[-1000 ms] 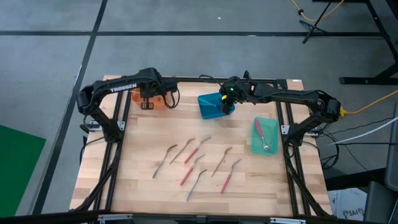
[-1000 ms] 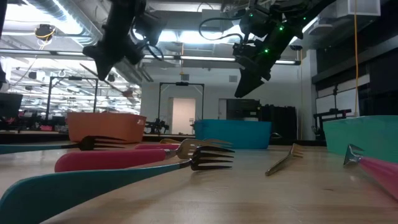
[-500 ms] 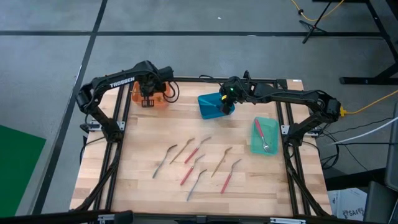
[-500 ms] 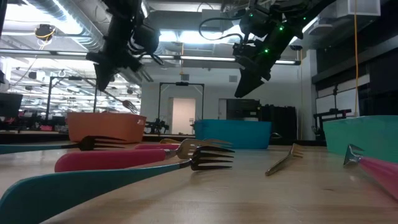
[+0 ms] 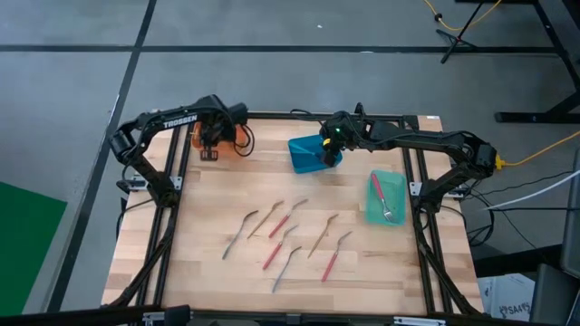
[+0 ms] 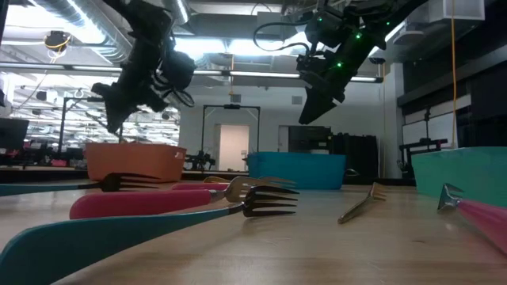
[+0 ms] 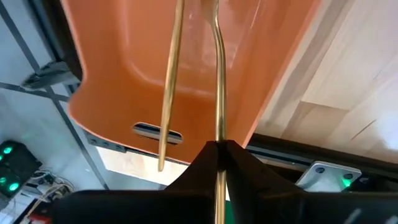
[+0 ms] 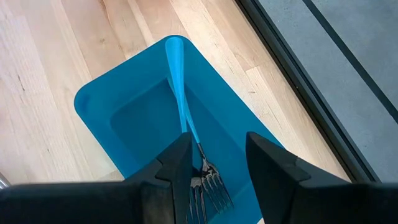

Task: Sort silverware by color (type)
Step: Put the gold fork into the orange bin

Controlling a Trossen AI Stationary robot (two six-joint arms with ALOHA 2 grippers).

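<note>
From the high view, seven slim utensils (image 5: 288, 237) lie loose on the middle of the pale wooden table (image 5: 208, 195), some red-handled, some gold, some grey, so most of the sorting is left. At the far left stands the orange rectangular plastic bin (image 5: 237, 145), with the left gripper (image 5: 209, 152) over its left part; at far centre the blue rectangular bin (image 5: 305, 152) sits under the right gripper (image 5: 332, 156); to the right, the green rectangular bin (image 5: 385, 196) already holds a red-handled utensil (image 5: 378, 194). In the low view, the nearest forks (image 6: 198, 198) fill the foreground, one teal-handled, one pink-handled, with a gold fork (image 6: 360, 204) farther right, and both arms hang high above the bins along the far edge. In the left wrist view, the left gripper's fingers are pressed together on a thin gold utensil handle (image 7: 218, 93) held over the orange bin's inside, beside a second gold handle (image 7: 170, 87) whose support I cannot tell; this piece looks about to be delivered. In the right wrist view, the right gripper's fingers stand apart and empty above the blue bin, where two blue-handled forks (image 8: 186, 134) already lie.
</note>
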